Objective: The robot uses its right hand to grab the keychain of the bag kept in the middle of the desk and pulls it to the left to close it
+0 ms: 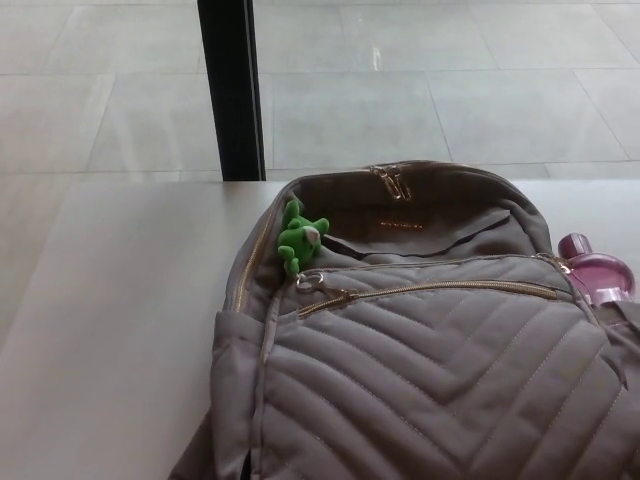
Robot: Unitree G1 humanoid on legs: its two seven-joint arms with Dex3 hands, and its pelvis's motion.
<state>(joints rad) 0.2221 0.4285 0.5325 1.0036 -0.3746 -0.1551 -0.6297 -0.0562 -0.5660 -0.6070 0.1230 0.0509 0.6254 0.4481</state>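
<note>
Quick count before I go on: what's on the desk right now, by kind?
grey backpack: 1
green keychain: 1
pink bottle: 1
Total: 3

Neither the left hand nor the right hand shows in the head view right now, and no forearm or wrist comes in from the left or right edge either. So there's no telling how the arms are posed or what the fingers are doing
</note>
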